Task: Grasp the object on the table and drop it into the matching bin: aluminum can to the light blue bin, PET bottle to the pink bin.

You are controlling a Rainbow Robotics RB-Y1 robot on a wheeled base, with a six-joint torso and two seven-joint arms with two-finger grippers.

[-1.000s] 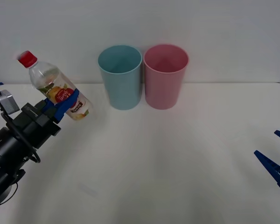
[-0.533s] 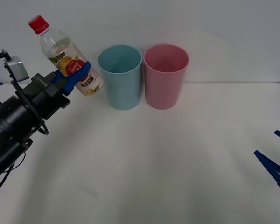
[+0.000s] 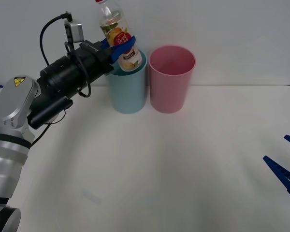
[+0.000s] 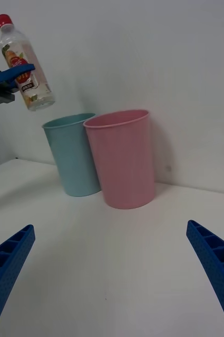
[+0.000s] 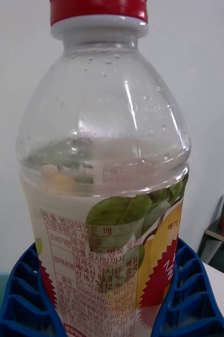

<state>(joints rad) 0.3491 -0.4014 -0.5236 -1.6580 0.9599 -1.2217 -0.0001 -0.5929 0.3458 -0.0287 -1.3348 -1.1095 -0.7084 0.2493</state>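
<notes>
The left claw (image 3: 120,47) is clamped round the label band of the small clear plastic bottle with the red screw cap (image 3: 117,32), holding it in the air above the tall round light blue plastic bin (image 3: 128,92), beside the tall round pink plastic bin (image 3: 170,82); the right claw (image 4: 112,274) hangs wide apart low over the white desk (image 3: 174,164); the bottle looks light, smooth and slightly crushable, so the mid-body hold seems sound; pink is its matching bin.

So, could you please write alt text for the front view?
The left gripper holds the PET bottle upright above the light blue bin, beside the pink bin. Both bins stand on the white table; the open right gripper waits at the right edge.
</notes>
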